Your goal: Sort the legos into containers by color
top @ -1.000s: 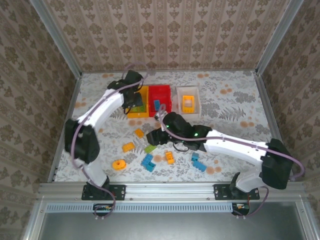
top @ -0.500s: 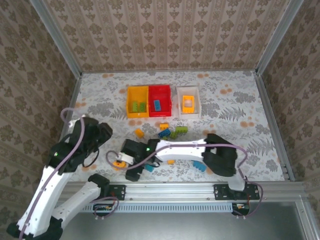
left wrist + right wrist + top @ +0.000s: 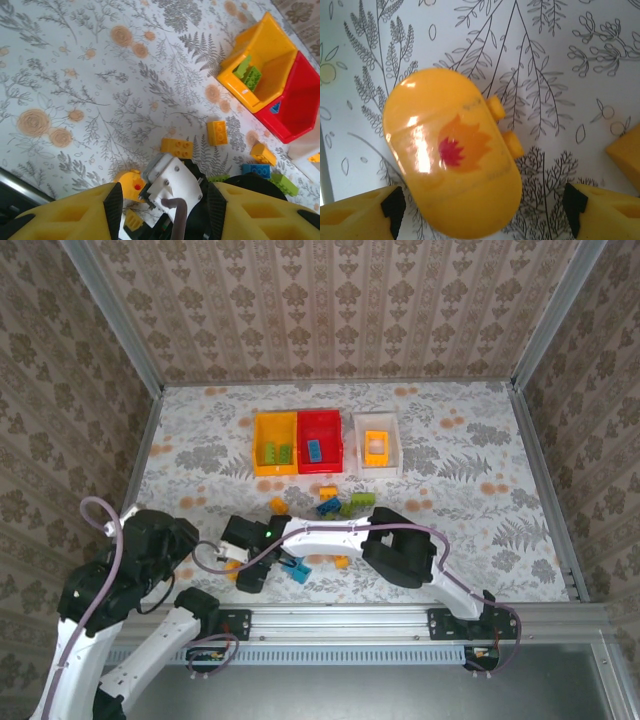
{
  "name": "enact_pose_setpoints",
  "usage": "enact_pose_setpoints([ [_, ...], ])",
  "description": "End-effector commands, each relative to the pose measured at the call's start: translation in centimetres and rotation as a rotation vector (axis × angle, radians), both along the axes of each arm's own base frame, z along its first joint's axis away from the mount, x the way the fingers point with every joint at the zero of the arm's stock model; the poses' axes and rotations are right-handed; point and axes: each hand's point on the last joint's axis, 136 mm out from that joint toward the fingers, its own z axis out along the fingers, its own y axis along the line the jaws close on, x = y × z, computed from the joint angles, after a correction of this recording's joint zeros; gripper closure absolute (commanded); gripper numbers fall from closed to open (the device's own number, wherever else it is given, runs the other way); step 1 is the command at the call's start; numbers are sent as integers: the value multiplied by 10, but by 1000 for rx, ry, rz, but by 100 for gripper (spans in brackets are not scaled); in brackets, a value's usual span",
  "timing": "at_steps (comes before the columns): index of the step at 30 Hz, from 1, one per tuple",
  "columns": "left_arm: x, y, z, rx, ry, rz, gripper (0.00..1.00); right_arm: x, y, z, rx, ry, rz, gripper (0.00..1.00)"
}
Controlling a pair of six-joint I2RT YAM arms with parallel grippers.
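My right gripper is open and hangs low over a rounded orange lego with a flame print, which lies on the table between its fingers. From above, this gripper is at the near left. My left gripper is open and holds nothing; it is raised to the left of the right gripper. The yellow container holds green legos, the red container a blue one, and the white container an orange one. Loose orange, blue and green legos lie mid-table.
A blue brick and an orange brick lie just right of the right gripper. The right arm stretches leftward across the near part of the table. Metal rails edge the front, and patterned walls close in the other sides.
The left arm has pulled back from the yellow bin to the near left corner. The right gripper has swung from mid-table to the rounded orange piece and opened wider.
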Motion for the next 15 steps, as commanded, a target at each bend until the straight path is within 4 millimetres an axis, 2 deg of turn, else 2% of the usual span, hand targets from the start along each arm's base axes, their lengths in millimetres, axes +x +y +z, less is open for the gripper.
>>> enact_pose_setpoints([
  [1,-10,14,2,18,0,55,49,-1,7,-11,-8,28,16,18],
  [4,-11,17,5,24,-8,62,49,-2,13,-14,0,40,18,24],
  [9,-11,17,2,26,-2,64,49,0,22,-11,22,48,6,28],
  [15,-9,13,-3,14,-1,57,49,-3,28,-9,39,78,-4,41],
])
